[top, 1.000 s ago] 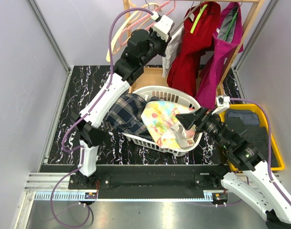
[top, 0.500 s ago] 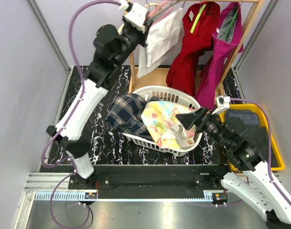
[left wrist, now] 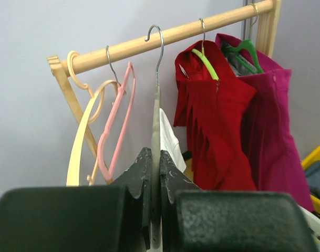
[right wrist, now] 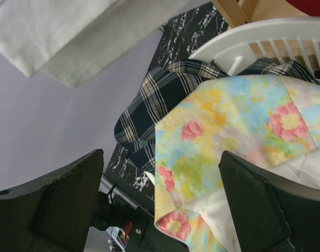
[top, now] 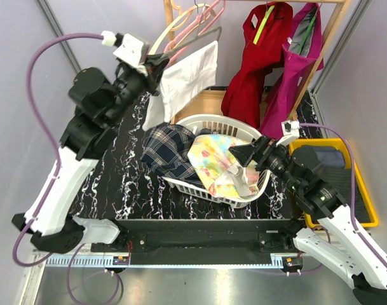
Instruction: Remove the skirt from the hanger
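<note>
Above the far left corner of the worktop (top: 133, 190), the left gripper (top: 156, 65) was raised high with its fingers closed flat on one end of a grey hanger (top: 199, 39). In the left wrist view the two dark pads (left wrist: 141, 170) pressed the hanger's thin shaft between them with no gap. The white skirt (top: 183, 81) hung from that hanger, draping down just beside the gripper, its lower hem above the far left rim of the laundry basket (top: 180, 185). Whether the hanger's wire hook sat on the wooden rail (left wrist: 170, 35) could not be told.

A pink hanger (left wrist: 117, 113) and a cream hanger (left wrist: 78, 149) hung bare on the rail along the far edge. Further right on the rail hung a red garment (top: 253, 63) and a magenta garment (top: 295, 70), touching each other.

The basket stood at the middle of the worktop, toward the near edge. A plaid garment (top: 168, 149) spilled over its left rim, and a floral cloth (top: 215, 162) lay across its middle. The right gripper (top: 239, 152) hovered over the basket's right side with its jaws spread wide and nothing between them; its wrist view looked down on the floral cloth. A yellow tray (top: 365, 190) sat at the right edge.
</note>
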Controlling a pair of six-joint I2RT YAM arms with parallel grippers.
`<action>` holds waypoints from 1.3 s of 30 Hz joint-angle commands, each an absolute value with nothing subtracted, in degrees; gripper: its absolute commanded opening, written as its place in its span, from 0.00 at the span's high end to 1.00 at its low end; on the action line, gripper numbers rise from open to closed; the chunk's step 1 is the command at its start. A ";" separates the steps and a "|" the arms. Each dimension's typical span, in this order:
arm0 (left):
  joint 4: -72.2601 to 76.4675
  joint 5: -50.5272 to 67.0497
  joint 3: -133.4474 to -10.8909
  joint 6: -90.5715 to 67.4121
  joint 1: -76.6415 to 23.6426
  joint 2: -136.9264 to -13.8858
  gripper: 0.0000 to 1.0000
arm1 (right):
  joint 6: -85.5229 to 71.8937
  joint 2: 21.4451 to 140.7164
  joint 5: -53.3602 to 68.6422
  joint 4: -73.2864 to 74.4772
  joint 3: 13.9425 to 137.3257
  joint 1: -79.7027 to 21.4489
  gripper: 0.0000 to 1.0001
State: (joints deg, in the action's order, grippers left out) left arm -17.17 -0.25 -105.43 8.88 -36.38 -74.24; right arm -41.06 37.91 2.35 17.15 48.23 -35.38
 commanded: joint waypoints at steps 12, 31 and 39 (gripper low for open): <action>-25.84 7.03 -113.11 -3.43 -37.27 -66.53 1.00 | -54.67 55.36 5.02 -31.70 46.85 -35.68 0.00; -30.06 10.46 -118.66 -6.15 -37.27 -63.99 1.00 | -69.87 72.24 5.27 -57.56 42.01 -30.76 0.00; -29.62 9.67 -116.54 -5.80 -37.27 -63.28 1.00 | -72.60 70.32 7.48 -60.65 42.19 -29.53 0.01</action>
State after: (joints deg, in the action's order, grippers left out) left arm -34.81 9.08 -116.62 -5.06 -37.08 -64.38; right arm -71.05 72.88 6.35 -56.01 40.80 -29.95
